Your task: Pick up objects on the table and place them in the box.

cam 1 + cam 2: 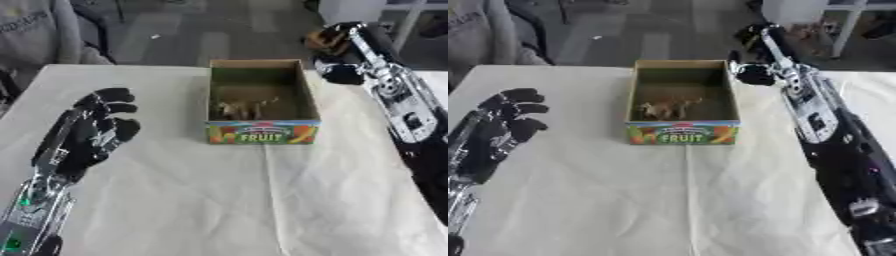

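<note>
Left hand [92, 131] hovers open beside cardboard box [261, 131] marked FRUIT.

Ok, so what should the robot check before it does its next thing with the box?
1. Box upright on the table, open top facing up: ok.
2. Something already in the box: ok, a small tan thing lies on its floor.
3. More things left on the table to pick up: not ok, none show on the cloth.
4. Left hand free: ok, it hovers left of the box, fingers only loosely bent, holding nothing.
5. Right hand free: cannot tell, it hovers beyond the box's far right corner with its fingers hidden.
6. Way to the box clear: ok, nothing blocks its opening.
</note>
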`<action>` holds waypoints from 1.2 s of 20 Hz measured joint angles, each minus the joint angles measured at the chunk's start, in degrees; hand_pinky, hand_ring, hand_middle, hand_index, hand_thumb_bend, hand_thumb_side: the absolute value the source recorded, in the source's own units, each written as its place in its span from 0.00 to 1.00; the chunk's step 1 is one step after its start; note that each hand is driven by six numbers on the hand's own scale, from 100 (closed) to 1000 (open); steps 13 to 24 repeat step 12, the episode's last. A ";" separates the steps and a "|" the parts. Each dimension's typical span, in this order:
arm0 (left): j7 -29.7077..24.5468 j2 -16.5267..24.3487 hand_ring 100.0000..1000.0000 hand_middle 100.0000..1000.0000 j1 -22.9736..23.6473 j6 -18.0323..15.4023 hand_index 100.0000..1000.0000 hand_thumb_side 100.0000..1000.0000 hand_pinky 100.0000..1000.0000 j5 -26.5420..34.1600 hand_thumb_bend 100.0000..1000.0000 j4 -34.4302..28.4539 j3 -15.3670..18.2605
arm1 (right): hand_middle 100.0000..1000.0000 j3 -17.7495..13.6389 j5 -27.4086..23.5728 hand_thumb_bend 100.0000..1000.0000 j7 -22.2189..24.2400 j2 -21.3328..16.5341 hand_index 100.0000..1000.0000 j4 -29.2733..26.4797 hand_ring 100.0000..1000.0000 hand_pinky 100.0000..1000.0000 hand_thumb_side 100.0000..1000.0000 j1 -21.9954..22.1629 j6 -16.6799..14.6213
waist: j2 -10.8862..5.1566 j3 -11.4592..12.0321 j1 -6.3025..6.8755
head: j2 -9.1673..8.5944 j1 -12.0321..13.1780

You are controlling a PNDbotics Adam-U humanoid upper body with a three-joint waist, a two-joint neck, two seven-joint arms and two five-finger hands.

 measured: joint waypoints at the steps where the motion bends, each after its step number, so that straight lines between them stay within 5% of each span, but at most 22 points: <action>1: 0.11 0.00 0.70 0.67 0.04 -0.08 0.75 0.38 0.57 -0.10 0.76 0.12 0.02 | 0.61 0.17 -0.92 0.00 -0.91 0.17 0.73 -1.46 0.59 0.53 0.13 1.29 -0.40 | 0.02 -0.33 0.02 | 0.35 0.41; 6: 0.55 0.01 0.70 0.67 0.54 -0.32 0.75 0.40 0.56 -0.61 0.76 0.17 0.32 | 0.61 1.63 -5.56 0.00 -5.52 1.84 0.73 -8.93 0.59 0.52 0.17 7.41 -1.26 | 0.41 -1.50 0.09 | 1.75 1.96; 12: 0.96 0.01 0.70 0.67 1.24 -0.51 0.75 0.41 0.56 -1.12 0.76 0.15 0.36 | 0.61 3.14 -11.11 0.00 -9.82 2.87 0.73 -17.98 0.58 0.52 0.19 12.90 1.85 | 0.42 -3.00 0.20 | 2.89 2.56; 24: 0.96 0.01 0.70 0.67 1.24 -0.51 0.75 0.41 0.56 -1.12 0.76 0.15 0.36 | 0.61 3.14 -11.11 0.00 -9.82 2.87 0.73 -17.98 0.58 0.52 0.19 12.90 1.85 | 0.42 -3.00 0.20 | 2.89 2.56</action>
